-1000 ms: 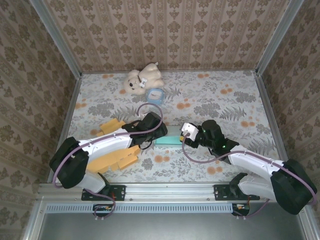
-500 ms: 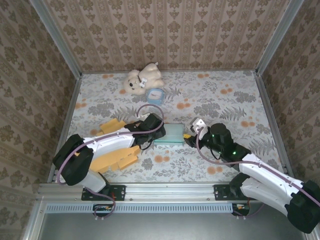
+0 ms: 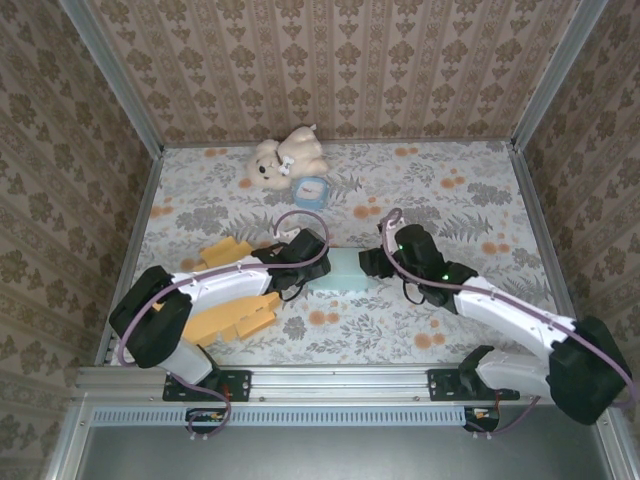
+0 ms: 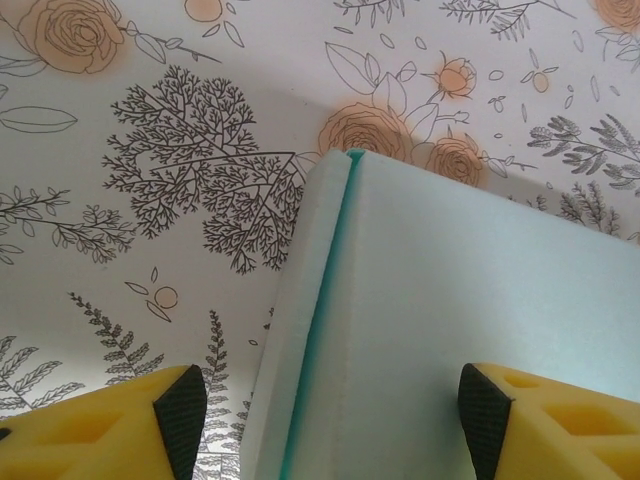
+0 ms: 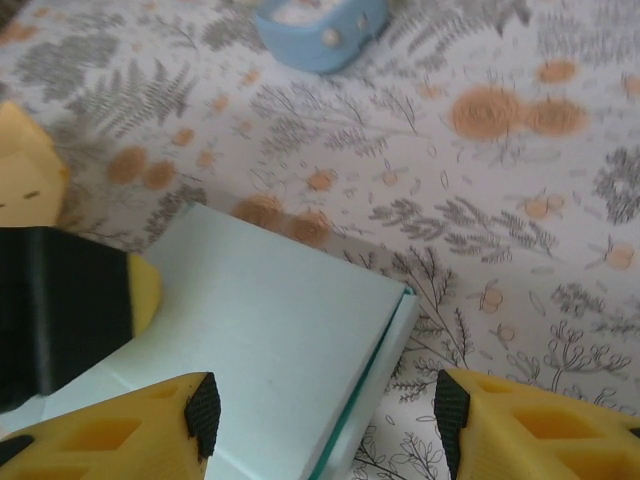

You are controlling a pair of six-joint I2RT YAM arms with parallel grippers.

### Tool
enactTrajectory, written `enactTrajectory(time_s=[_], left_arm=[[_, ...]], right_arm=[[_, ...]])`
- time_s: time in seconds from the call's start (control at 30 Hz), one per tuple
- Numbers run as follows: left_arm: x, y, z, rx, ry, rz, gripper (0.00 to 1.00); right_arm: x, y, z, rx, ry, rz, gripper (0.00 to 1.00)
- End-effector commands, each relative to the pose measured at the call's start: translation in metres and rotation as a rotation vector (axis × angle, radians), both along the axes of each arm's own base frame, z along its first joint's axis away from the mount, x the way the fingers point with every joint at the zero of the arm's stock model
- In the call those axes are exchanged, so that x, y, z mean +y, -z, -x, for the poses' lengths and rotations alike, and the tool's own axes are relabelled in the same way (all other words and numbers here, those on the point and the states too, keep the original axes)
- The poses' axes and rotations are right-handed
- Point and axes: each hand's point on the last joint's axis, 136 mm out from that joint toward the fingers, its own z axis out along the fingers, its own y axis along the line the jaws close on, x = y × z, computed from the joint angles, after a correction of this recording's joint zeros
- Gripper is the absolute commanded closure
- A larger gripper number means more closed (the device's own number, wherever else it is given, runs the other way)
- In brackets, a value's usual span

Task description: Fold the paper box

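Observation:
The paper box (image 3: 340, 268) is pale teal, closed and flat on the floral table, between the two arms. My left gripper (image 3: 306, 260) is at its left end. In the left wrist view the left gripper (image 4: 330, 425) stands open, one pad (image 4: 180, 420) over the table and the other pad (image 4: 485, 425) over the box (image 4: 460, 310) lid, straddling its left edge. My right gripper (image 3: 372, 262) is at the right end. It (image 5: 326, 418) is open and straddles the box (image 5: 260, 335) at its right edge, where a teal seam shows.
A cream teddy bear (image 3: 285, 157) and a small blue clock (image 3: 312, 190) lie at the back. Flat yellow card pieces (image 3: 228, 318) sit under and beside the left arm. Patterned walls close in the table on three sides.
The right arm drew back to the right, then swung in to the box's right end with its jaws wider. The left gripper stayed at the left end and opened slightly.

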Motion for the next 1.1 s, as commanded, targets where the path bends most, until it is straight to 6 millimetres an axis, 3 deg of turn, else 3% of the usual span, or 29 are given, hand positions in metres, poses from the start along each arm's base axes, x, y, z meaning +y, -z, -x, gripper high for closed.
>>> enactTrajectory(time_s=[0.0, 0.27, 0.5, 0.63, 0.87, 0.97, 1.07], left_arm=[[0.011, 0.013, -0.001, -0.003, -0.002, -0.054, 0.28], [0.013, 0.019, -0.009, -0.023, 0.010, -0.076, 0.27], [0.002, 0.023, -0.024, -0.043, 0.056, -0.083, 0.27], [0.008, 0.015, -0.025, -0.082, 0.051, -0.106, 0.25], [0.056, -0.010, -0.013, -0.138, -0.063, -0.197, 0.13], [0.058, -0.022, -0.006, -0.150, -0.072, -0.131, 0.12], [0.044, -0.024, 0.001, -0.130, -0.071, -0.028, 0.11]], right_arm=[[0.000, 0.015, -0.010, 0.059, 0.098, -0.029, 0.38], [0.004, 0.063, -0.017, 0.121, 0.118, -0.002, 0.38], [-0.003, 0.091, -0.017, 0.149, 0.160, 0.035, 0.38], [-0.011, 0.095, -0.015, 0.141, 0.200, 0.030, 0.38], [-0.019, 0.093, -0.009, 0.113, 0.240, -0.026, 0.38], [-0.022, 0.094, -0.007, 0.106, 0.254, -0.045, 0.38], [-0.024, 0.097, -0.007, 0.110, 0.272, -0.051, 0.38]])
